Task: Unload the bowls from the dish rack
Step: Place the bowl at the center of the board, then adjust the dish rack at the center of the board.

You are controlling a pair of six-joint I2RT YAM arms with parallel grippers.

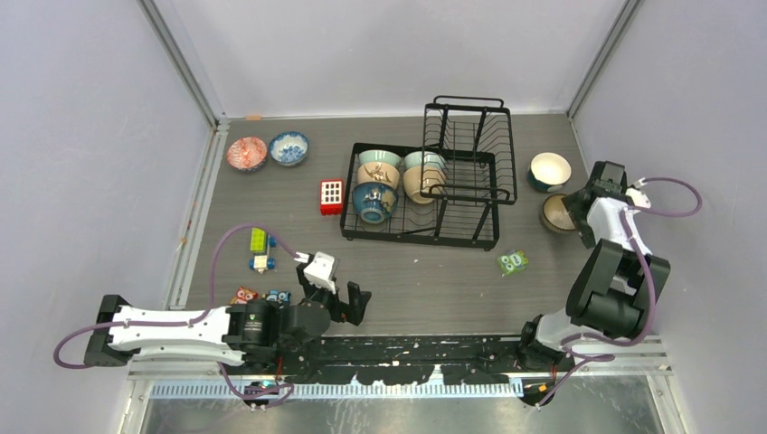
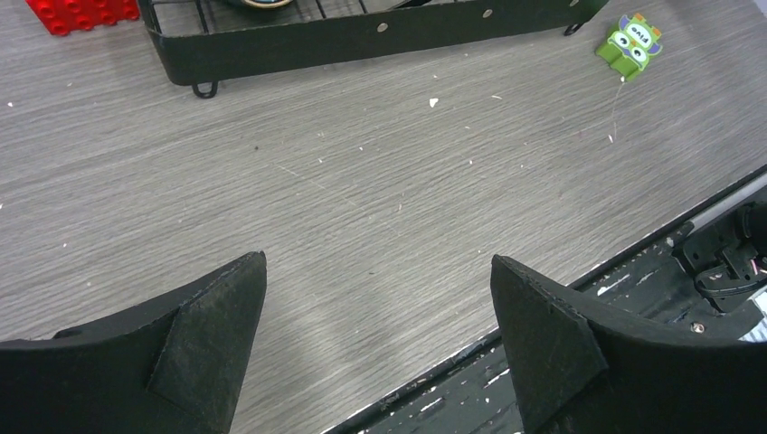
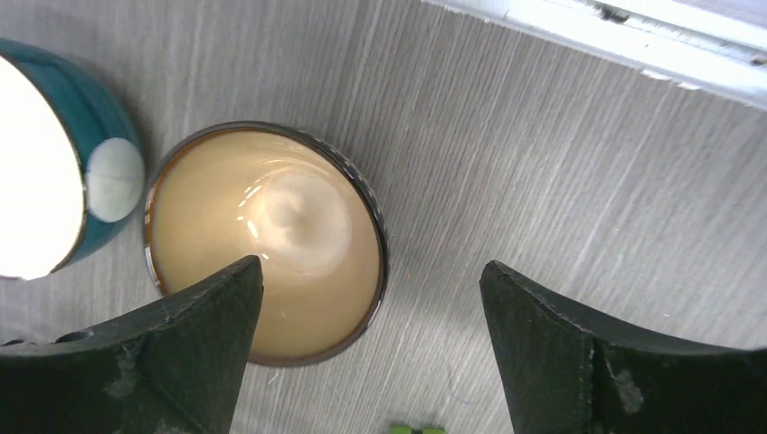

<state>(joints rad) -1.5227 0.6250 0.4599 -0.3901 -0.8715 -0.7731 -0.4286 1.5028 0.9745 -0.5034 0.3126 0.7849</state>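
Claw on right arm (image 3: 373,267) spread over tan bowl (image 3: 271,217) rim.

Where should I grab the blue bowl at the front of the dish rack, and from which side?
Take the blue bowl by its top rim, one finger inside, one outside, coming from above. Its mouth seems to face backward, and the dish rack wall and the tan bowl behind hem in its sides.

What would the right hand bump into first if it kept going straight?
Probably the tan bowl: the right hand points down at the table, and that bowl's rim sits under it. Depth is unclear.
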